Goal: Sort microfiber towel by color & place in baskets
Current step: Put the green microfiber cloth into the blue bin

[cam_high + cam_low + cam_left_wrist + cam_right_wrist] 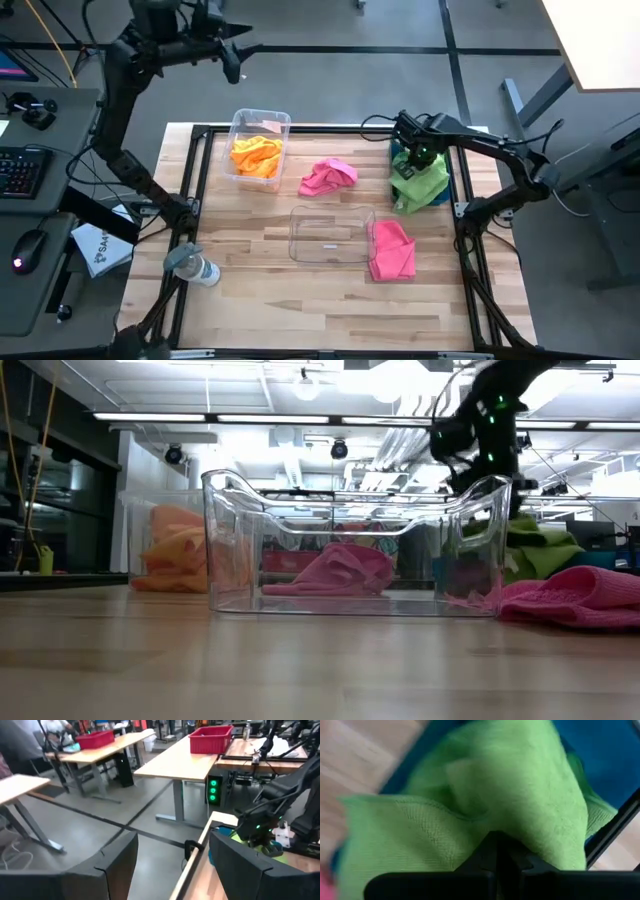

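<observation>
My right gripper [415, 158] points down over the blue basket [446, 190] at the table's right, shut on a lime green towel [418, 185]. The towel fills that basket and spills over its near rim. My left gripper [235, 55] is open and empty, raised high beyond the table's far left edge. An orange towel [256, 155] lies in a clear basket [240, 122] at the far left. A second clear basket [296, 216] stands in the middle. One pink towel [328, 177] lies crumpled on the table behind it, another [392, 250] to its right. My right gripper comes from above, pointing almost straight down, and its shut fingers meet a raised fold of the green towel [490, 820]. The fingertips hide the contact itself, so layers cannot be told. The towel's bulk rests in the blue basket, with its near part draped slack over the rim [410, 205].
A clear plastic bottle [195, 265] lies at the table's left edge, near the frame post. A white printed bag [105, 250] sits off the table to the left. The table's near half is bare wood. Other tables and a red bin [210, 740] stand in the room beyond.
</observation>
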You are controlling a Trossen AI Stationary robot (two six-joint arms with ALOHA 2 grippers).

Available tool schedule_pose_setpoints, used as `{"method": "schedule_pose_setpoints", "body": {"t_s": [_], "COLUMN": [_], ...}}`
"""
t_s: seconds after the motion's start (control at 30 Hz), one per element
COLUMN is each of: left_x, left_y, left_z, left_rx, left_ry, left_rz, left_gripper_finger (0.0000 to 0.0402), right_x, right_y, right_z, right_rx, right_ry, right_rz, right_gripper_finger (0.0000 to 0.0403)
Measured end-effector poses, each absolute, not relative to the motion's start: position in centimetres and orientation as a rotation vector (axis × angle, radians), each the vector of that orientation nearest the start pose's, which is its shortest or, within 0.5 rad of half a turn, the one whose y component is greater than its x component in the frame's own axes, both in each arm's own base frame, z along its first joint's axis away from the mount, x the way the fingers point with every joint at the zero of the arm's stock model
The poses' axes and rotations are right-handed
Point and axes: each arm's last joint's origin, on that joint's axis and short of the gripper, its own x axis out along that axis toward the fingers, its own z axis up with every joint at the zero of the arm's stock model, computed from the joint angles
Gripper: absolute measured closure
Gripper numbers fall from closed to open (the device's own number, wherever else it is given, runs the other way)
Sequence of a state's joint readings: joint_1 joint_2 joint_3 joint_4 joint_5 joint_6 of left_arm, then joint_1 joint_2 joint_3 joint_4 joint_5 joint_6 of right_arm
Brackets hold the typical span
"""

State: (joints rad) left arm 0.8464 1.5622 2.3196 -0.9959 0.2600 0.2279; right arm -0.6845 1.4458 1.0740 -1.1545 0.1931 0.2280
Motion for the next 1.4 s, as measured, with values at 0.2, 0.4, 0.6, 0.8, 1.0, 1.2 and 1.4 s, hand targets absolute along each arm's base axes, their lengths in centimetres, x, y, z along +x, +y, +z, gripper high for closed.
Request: {"method": "schedule_pose_setpoints", "body": {"t_s": [0.2, 0.4, 0.6, 0.8, 1.0, 1.2, 1.4], "left_x": [15.6, 15.3, 15.4, 15.4, 15.3, 15.3, 15.3], "left_y": [17.7, 18.1, 18.1, 18.1, 18.2, 18.2, 18.1], "left_z": [56.2, 56.2, 56.3, 56.3, 56.3, 56.3, 56.3], "left_rx": [0.122, 0.071, -0.001, -0.039, -0.07, -0.044, -0.011], "left_ry": [0.259, 0.244, 0.208, 0.197, 0.187, 0.197, 0.216], "left_rz": [0.596, 0.625, 0.639, 0.667, 0.693, 0.69, 0.686], "left_gripper_finger": [0.0168, 0.0168, 0.0168, 0.0168, 0.0168, 0.0168, 0.0168], "right_x": [16.2, 16.3, 14.8, 14.9, 15.7, 15.8, 15.8], "right_y": [-16.5, -18.1, -18.8, -18.8, -19.8, -20.3, -17.6], "right_z": [20.0, 17.9, 15.2, 15.6, 21.2, 26.8, 30.6], "right_rx": [0.636, 0.765, 0.931, 0.937, 0.779, 0.643, 0.737], "right_ry": [1.43, 1.116, 0.894, 0.927, 0.839, 0.859, 1.035], "right_rz": [-1.055, -1.207, -1.345, -1.252, -1.234, -1.167, -0.853], "right_gripper_finger": [0.0403, 0.0403, 0.0403, 0.0403, 0.0402, 0.0348, 0.0228]}}
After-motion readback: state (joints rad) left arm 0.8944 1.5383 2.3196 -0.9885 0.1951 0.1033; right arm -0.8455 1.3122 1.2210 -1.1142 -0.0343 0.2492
